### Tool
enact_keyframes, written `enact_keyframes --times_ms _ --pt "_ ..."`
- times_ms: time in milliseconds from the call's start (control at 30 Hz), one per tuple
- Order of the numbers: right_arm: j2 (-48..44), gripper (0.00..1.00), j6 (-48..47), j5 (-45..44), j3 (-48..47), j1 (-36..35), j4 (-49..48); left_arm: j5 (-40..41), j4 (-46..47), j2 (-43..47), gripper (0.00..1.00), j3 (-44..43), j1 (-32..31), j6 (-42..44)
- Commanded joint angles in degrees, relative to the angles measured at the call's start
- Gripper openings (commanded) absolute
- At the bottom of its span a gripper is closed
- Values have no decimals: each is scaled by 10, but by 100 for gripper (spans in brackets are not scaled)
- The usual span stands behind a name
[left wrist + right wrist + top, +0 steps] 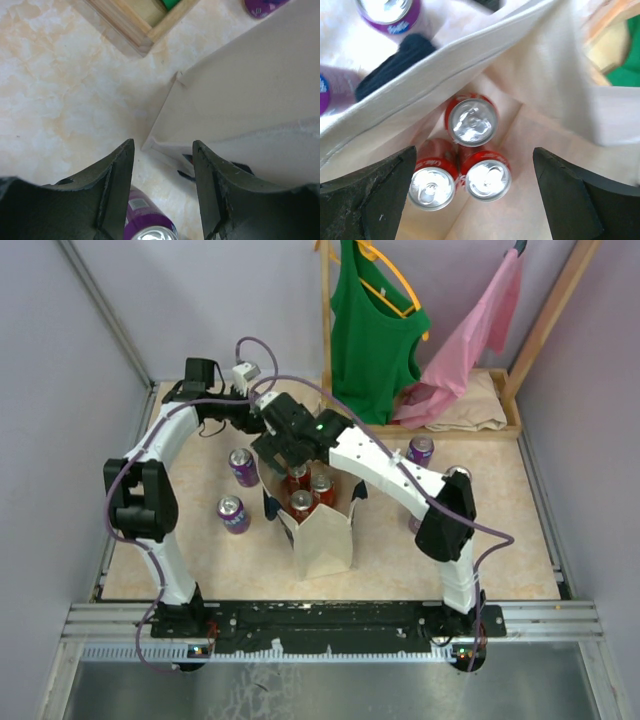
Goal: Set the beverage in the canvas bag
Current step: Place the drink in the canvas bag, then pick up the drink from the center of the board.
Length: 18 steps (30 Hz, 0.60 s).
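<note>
while the right gripper hangs over the mouth of the bag with its jaws spread wide and empty, three red cans stand upright inside, huddled together on the bottom. the left gripper sits off the bag's eleven o'clock corner, fingers apart, gripping nothing. two purple cans stand on the table at the bag's nine o'clock.

The overhead view was brightly and evenly lit, with only faint, soft shadows on the table. The right wrist view was overexposed: the bag bleached almost white, the red cans glared on their tops, and the upper corners were blurred. In the left wrist view the left fingers looked dark and soft-edged, while the table was sharp.
</note>
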<state>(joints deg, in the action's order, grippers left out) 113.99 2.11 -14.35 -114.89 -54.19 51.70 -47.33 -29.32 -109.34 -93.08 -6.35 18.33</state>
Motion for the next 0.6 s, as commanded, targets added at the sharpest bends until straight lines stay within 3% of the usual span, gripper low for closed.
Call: enact_keyframes --times_ms 0,200,400,567 --pt "-81 99 28 -44 -35 36 -74 7 -107 35 57 -13 3 103" --pt "-110 99 29 -61 -46 60 -125 76 -204 60 66 6 2 195" --pt "-115 99 29 -78 -59 67 -124 138 -216 67 80 10 3 202" --pt "-133 99 51 -86 -56 83 -123 185 -223 64 83 34 2 215"
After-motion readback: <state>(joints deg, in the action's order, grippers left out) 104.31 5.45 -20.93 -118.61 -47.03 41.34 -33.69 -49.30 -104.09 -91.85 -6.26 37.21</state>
